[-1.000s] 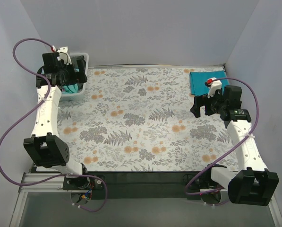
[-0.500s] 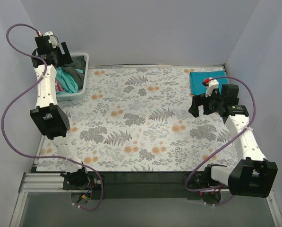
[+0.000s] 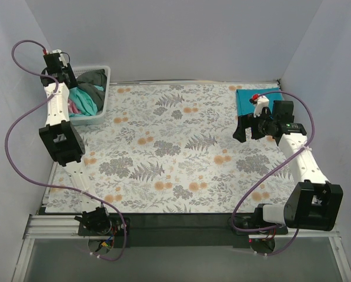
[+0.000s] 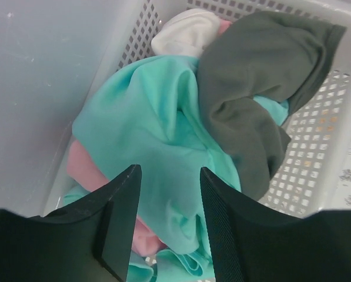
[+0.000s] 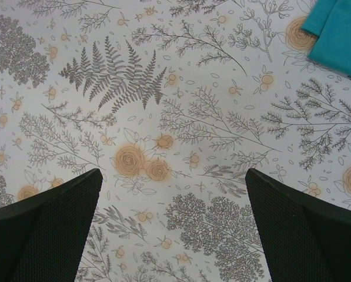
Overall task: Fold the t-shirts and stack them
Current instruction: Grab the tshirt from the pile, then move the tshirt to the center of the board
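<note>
A white mesh basket (image 3: pixel 106 89) at the back left holds crumpled t-shirts: a mint-turquoise one (image 4: pixel 146 117) on top, a dark grey one (image 4: pixel 251 88) to its right, a pink one (image 4: pixel 84 167) underneath and a white one (image 4: pixel 184 29) at the far end. My left gripper (image 4: pixel 168 176) hangs above the basket's left side. Its jaws stand narrowly apart, with mint fabric showing below the gap and nothing pinched. A folded teal-blue t-shirt (image 3: pixel 253 101) lies at the back right. My right gripper (image 3: pixel 241 132) hovers open over the cloth, just in front of it.
A white floral-print cloth (image 3: pixel 175 147) with grey ferns and orange blooms covers the table. The basket's perforated wall (image 4: pixel 316 170) stands to the right of the left gripper, and a grey side wall (image 4: pixel 40 88) is close on its left. Purple cables loop off both arms.
The left arm has straightened up and drawn back to the basket's far left edge, and its jaws have narrowed. The right gripper has shifted slightly towards the teal-blue shirt, still open.
</note>
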Available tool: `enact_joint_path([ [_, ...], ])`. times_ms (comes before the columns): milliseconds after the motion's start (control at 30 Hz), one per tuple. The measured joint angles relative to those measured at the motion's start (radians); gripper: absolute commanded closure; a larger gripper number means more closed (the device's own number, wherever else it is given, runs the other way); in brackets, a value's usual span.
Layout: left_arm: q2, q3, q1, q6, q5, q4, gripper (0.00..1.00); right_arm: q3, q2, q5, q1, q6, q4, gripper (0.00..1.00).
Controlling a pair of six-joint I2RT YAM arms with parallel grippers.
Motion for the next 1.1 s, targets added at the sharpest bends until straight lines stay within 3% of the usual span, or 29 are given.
enact_joint_path([
  [300, 0.050, -0.031, 0.003, 0.022, -0.037, 0.045, 0.60, 0.006, 0.012, -0.003, 0.000, 0.000, -0.013, 0.02],
  [367, 0.053, -0.032, 0.002, 0.024, -0.039, 0.050, 0.67, 0.006, 0.012, -0.002, 0.000, 0.000, -0.013, 0.02],
  [467, 0.055, -0.031, 0.002, 0.029, -0.039, 0.060, 0.87, 0.006, 0.012, -0.002, 0.000, 0.000, -0.013, 0.02],
  [500, 0.055, -0.028, 0.002, 0.029, -0.039, 0.060, 1.00, 0.006, 0.012, -0.002, 0.000, 0.000, -0.013, 0.02],
  [733, 0.064, 0.068, 0.004, 0.032, -0.039, 0.063, 1.00, 0.006, 0.011, -0.001, 0.000, 0.000, -0.013, 0.02],
  [1100, -0.031, 0.088, 0.020, 0.022, -0.014, 0.283, 1.00, 0.006, -0.020, -0.001, 0.000, 0.000, -0.014, 0.02],
])
